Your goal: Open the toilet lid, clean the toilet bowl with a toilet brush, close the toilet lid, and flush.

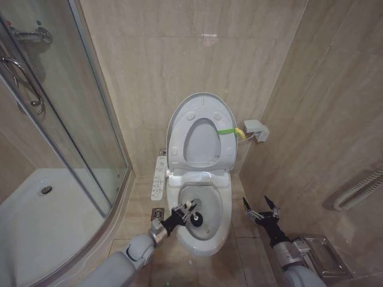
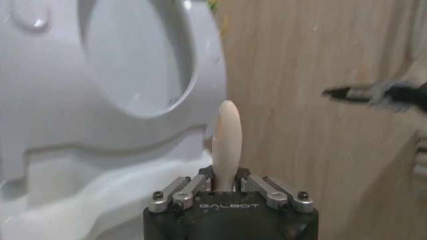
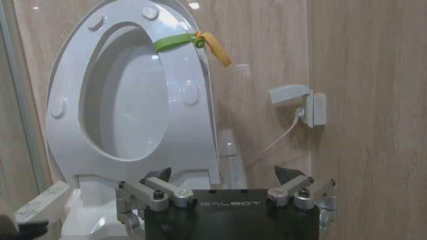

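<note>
White ceramic shapes the toilet bowl (image 1: 203, 230), and the toilet lid (image 1: 200, 134) stands raised against the wall, with the green-yellow strap (image 1: 226, 131) at its right edge. The left gripper (image 1: 187, 212) is over the left rim of the bowl, and its fingers are closed tight on the thin handle of the toilet brush (image 1: 192, 216). In the left wrist view the pale end of the handle (image 2: 225, 145) rises straight out between the closed fingers.

The dark head of the brush lies inside the bowl, near the middle. The long axis of the brush runs from the gripper at the left rim toward the middle of the bowl, head pointing down and to the right.

I judge the step in hand is the scrubbing. To do it well, the head should press lightly on the ceramic and travel around the inner wall, and the wrist should keep the handle away from the rim. The grip must not loosen, because the handle is smooth and could slip.

The right gripper (image 1: 262, 213) waits beside the bowl on the right, fingers spread wide and holding nothing.
</note>
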